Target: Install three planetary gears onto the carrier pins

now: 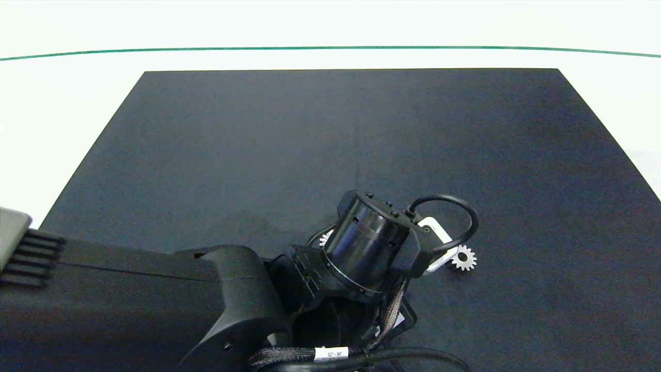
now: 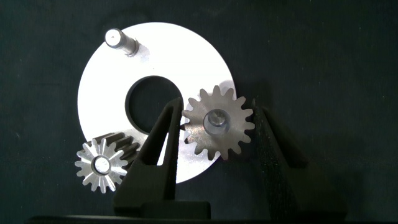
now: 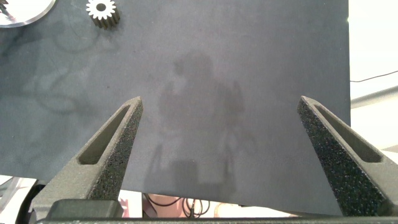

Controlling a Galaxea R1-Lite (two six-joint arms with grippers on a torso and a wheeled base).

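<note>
The left gripper (image 2: 214, 158) hangs tilted over the white disc (image 2: 118, 71), its two fingers closed with one planetary gear (image 2: 217, 122) held between them, over a carrier pin whose end shows through its centre hole. The fingers look clamped: the one nearer the disc's centre hole lies right against the teeth, and the other holds the gear from the opposite side. A second gear (image 2: 99, 163) sits on another pin, off to the outside of that nearer finger and clear of it, and the third pin (image 2: 119, 41) stands bare at the far rim of the disc from the fingertips. The last loose gear (image 1: 463, 257) lies flat on the dark mat (image 1: 361, 129) just beside the disc's edge, outside the left wrist's reach as it sits now. The step in hand seems to be fitting the held gear onto the pin, so the good way is probably to lower it straight down along the pin axis, without sideways drift that could catch a tooth. The right gripper (image 3: 221, 152) waits well off to the side, fingers wide and empty over bare mat.
</note>
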